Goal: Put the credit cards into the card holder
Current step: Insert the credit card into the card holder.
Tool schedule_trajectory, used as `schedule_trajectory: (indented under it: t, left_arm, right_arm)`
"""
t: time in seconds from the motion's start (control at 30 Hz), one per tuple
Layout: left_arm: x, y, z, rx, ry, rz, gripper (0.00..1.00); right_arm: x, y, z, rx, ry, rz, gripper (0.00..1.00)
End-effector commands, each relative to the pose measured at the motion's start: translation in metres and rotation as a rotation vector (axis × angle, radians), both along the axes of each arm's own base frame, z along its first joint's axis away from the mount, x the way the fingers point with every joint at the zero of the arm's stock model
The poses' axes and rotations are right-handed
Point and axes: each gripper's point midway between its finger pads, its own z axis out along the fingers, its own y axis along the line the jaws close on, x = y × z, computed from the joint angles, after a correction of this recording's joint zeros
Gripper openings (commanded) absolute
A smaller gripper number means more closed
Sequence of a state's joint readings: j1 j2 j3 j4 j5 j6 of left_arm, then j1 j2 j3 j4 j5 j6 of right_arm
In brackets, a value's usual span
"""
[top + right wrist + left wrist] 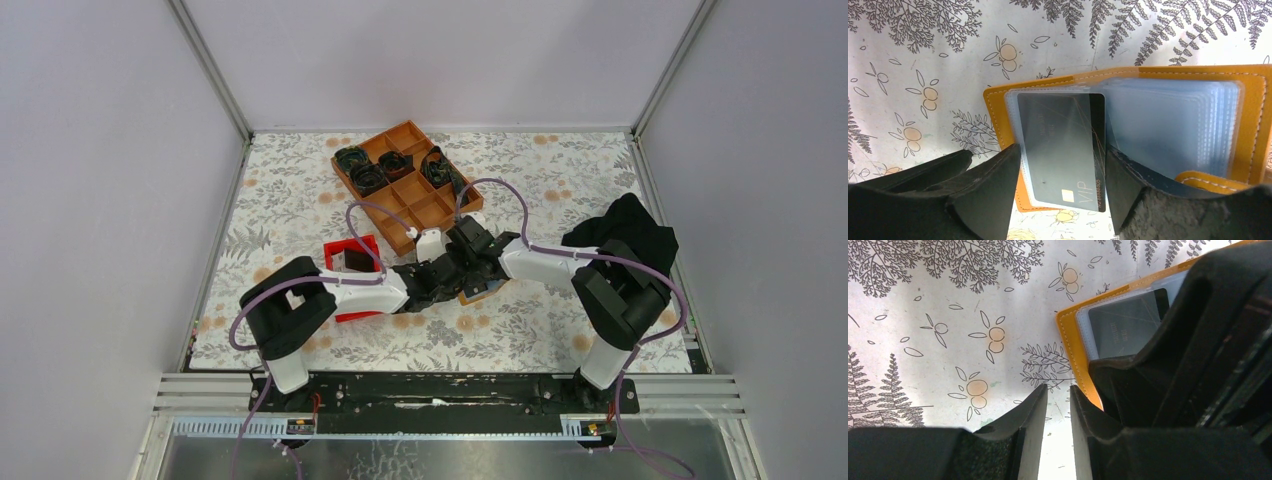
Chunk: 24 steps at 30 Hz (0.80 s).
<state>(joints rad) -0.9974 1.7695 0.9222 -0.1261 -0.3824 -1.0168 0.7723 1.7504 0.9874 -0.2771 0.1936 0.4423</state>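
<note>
Looks like mid-insertion: grey credit card seemingly partway into the front clear sleeve of the open card holder, centre of the overhead view on the table. Flanked on both long edges by the right jaws, set wide (gripping or merely touching, cannot tell), with the left jaws narrow and holding nothing beside the holder's orange corner; next calls for pushing the card deeper without shifting the holder. Elsewhere, dark coiled items in several cells of the compartment tray at upper centre, and a dark object in the red bin.
</note>
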Motion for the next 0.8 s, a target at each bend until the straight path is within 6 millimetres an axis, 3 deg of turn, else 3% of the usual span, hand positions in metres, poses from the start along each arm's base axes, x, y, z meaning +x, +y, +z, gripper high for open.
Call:
schedule_trajectory:
  t: [0.0, 0.07, 0.33, 0.77]
  left_arm:
    - [-0.053, 0.019, -0.053, 0.136, 0.204, -0.135, 0.33]
    - [-0.051, 0.018, -0.052, 0.137, 0.198, -0.134, 0.33]
    - [-0.049, 0.015, -0.054, 0.135, 0.199, -0.128, 0.33]
    - [-0.046, 0.009, -0.056, 0.129, 0.203, -0.122, 0.33]
  right_arm:
    - [-0.067, 0.0, -0.04, -0.047, 0.226, 0.107, 0.73]
    - [-0.064, 0.002, -0.033, -0.04, 0.209, 0.112, 0.77]
    - [-0.051, 0.004, -0.011, -0.018, 0.151, 0.114, 0.76]
    - [-0.048, 0.002, -0.021, -0.004, 0.191, 0.145, 0.7]
